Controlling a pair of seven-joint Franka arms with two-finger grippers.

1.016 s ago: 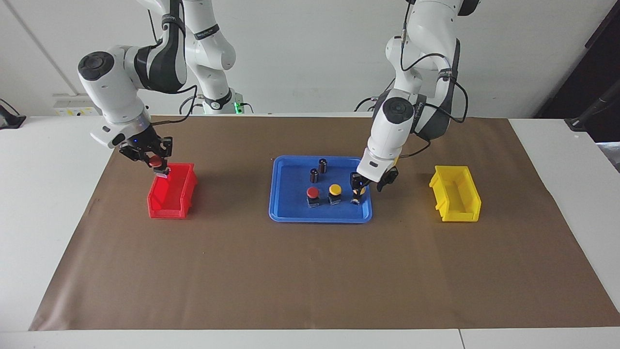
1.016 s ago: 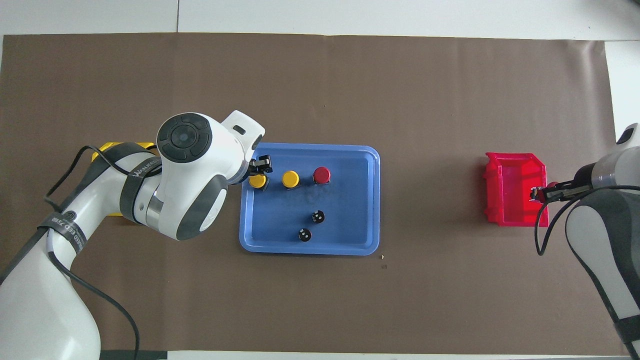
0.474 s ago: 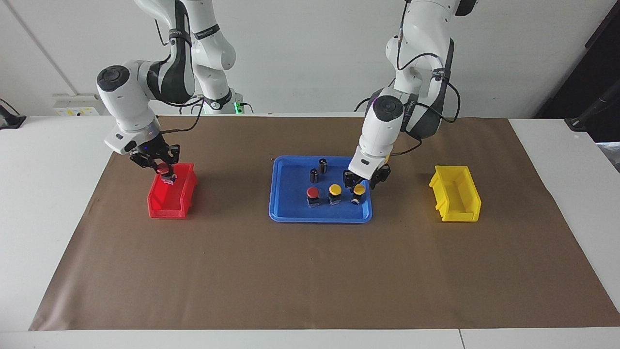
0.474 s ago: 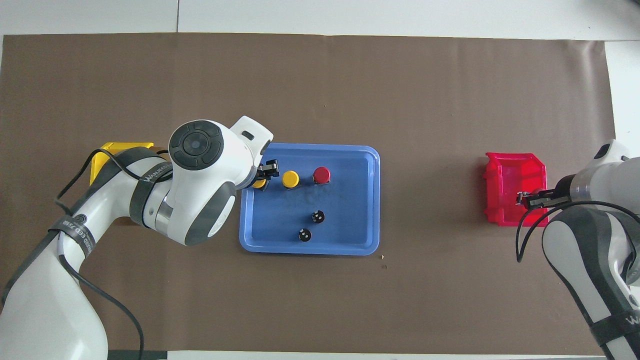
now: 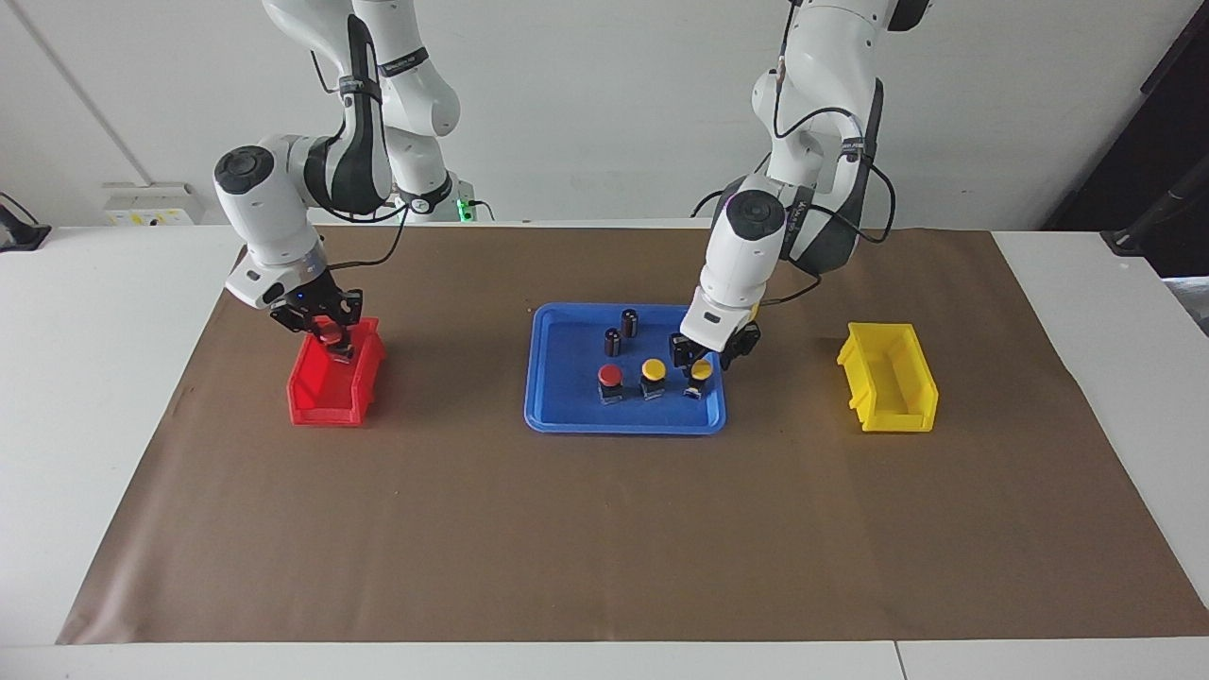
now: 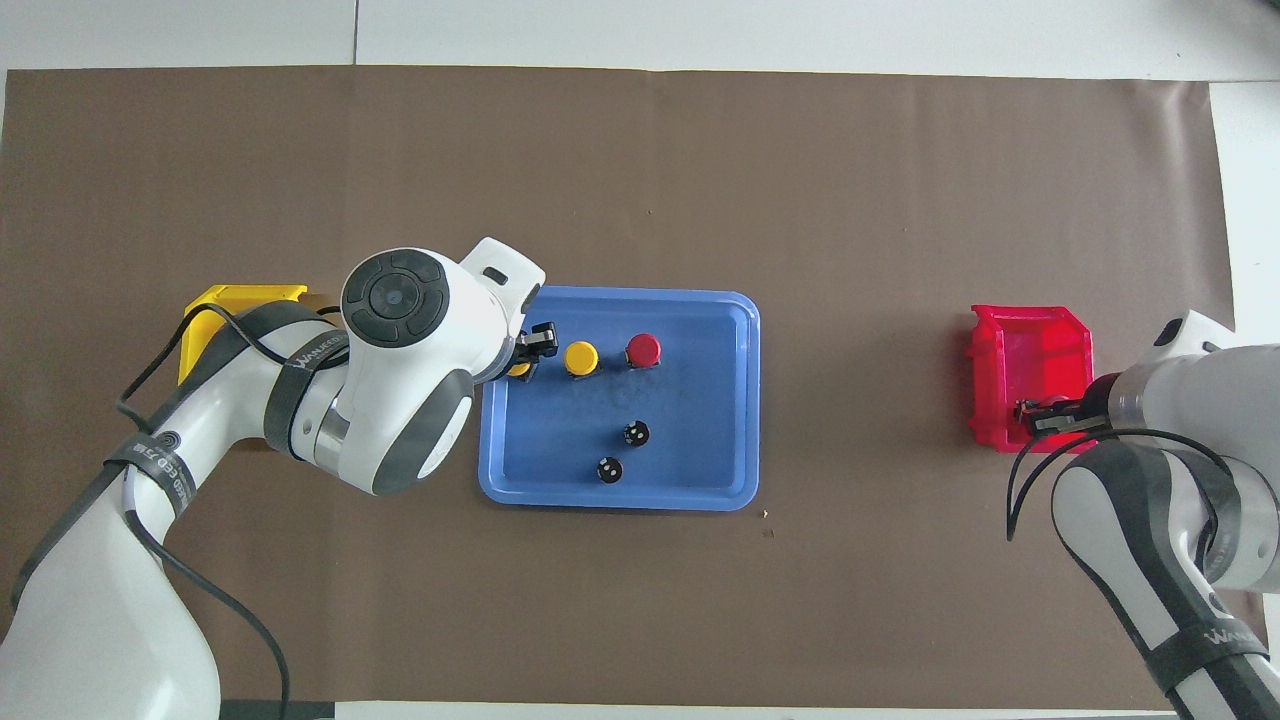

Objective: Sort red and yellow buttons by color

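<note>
Fingers of your right gripper (image 5: 326,332) pinch a red button (image 5: 328,329) over the red bin (image 5: 326,401), set to drop. Left gripper (image 5: 704,356) fingers straddle a yellow button (image 5: 699,372) in the blue tray (image 5: 557,416); can't tell if they're gripping.

The desk (image 5: 94,397) has a smooth white top, covered by a matt brown paper-like sheet (image 5: 567,529) with faint creases. The blue tray (image 5: 567,416), red bin (image 5: 321,401) and yellow bin (image 5: 897,401) look like smooth, slightly glossy plastic. The arms wear glossy white shells.
</note>
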